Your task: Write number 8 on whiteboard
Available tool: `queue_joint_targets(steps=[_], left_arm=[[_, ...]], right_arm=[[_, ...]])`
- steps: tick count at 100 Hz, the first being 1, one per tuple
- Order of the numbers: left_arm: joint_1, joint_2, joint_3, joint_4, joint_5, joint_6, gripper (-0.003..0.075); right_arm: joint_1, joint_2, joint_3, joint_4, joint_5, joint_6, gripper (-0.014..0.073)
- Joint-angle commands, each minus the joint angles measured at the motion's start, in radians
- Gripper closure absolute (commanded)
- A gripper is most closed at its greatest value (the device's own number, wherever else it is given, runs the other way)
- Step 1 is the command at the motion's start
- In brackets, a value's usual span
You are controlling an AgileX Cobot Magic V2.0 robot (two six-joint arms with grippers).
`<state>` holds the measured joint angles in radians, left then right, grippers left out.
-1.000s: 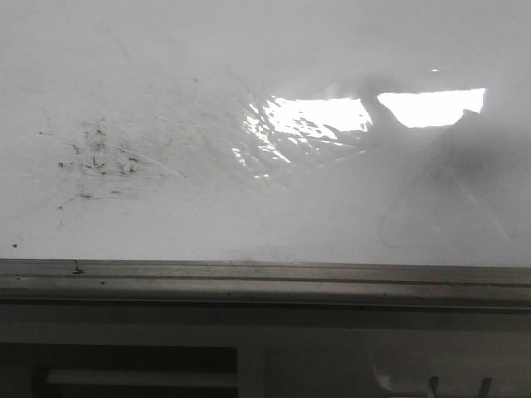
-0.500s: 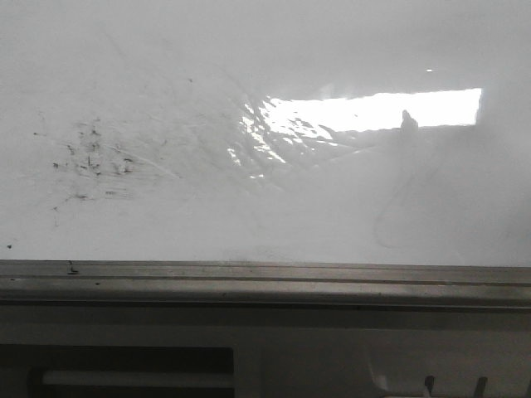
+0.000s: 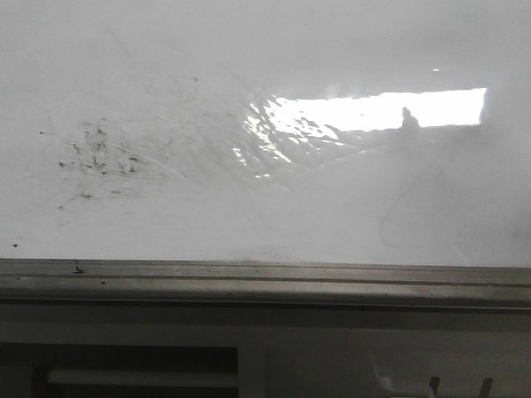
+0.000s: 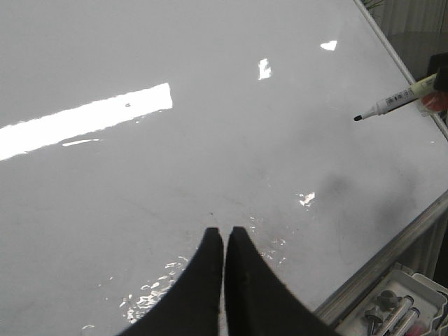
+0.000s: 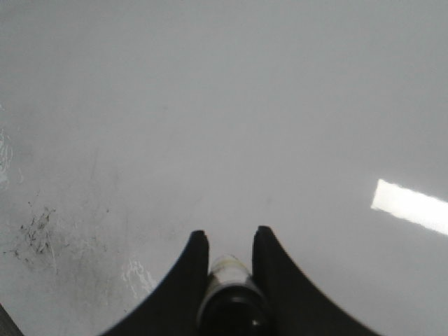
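Gripping a marker (image 5: 227,280) between its two dark fingers (image 5: 183,280), your right gripper (image 5: 225,241) is holding the pen clear of the whiteboard (image 3: 249,66); in the left wrist view the marker's black tip (image 4: 358,118) is hanging above the surface near the board's far edge, not touching it as far as you can tell. Your left gripper (image 4: 225,234) is carrying nothing, its fingers pressed nearly together, hovering near the small broken reflections.

Comparing the front view with a second ago, the big dark shadow that was cutting across the right end of the glare is shrinking to a small dark bump on the stripe's lower edge, and it is barely shifting over the last half second. You can read that as the right arm lifting back from the board and now slowing.

On the right side of the board you are seeing a thin faint curved line (image 3: 398,207), a long loop running down from the glare towards the grey ledge (image 3: 249,278). That is not the number 8 or part of it. The black specks (image 3: 95,157) on the left are only smudges. Judging from this, the writing has probably not begun yet.
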<state>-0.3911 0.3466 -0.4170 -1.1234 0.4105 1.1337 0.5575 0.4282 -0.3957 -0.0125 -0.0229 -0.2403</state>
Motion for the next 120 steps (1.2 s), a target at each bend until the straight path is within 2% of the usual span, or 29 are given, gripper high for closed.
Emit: queue_joint_targets(steps=[1,23,41,60,91,120], left_arm=[[0.003,0.008,-0.027,-0.038,-0.027,-0.009,0.0741],[0.003,0.008,-0.027,-0.038,-0.027,-0.009,0.0741],[0.003,0.008,-0.027,-0.038,-0.027,-0.009,0.0741],[0.003,0.008,-0.027,-0.038,-0.027,-0.009,0.0741],[0.003,0.008,-0.027,-0.045,-0.022,-0.009,0.0741],[0.003,0.008,0.032,-0.045,0.021,-0.009,0.0741]], right_arm=[[-0.005,0.002,-0.024,0.000,-0.069,-0.001,0.0637],[-0.005,0.058,-0.024,0.000,-0.081,-0.001,0.0637],[-0.003,0.135,-0.024,0.000,-0.176,-0.001,0.0637],[-0.003,0.192,-0.024,0.000,-0.187,-0.001,0.0637],[0.097,0.255,-0.024,0.000,-0.197,-0.006,0.0637],[0.101,0.338,-0.026,-0.008,-0.274,-0.031,0.0637]])
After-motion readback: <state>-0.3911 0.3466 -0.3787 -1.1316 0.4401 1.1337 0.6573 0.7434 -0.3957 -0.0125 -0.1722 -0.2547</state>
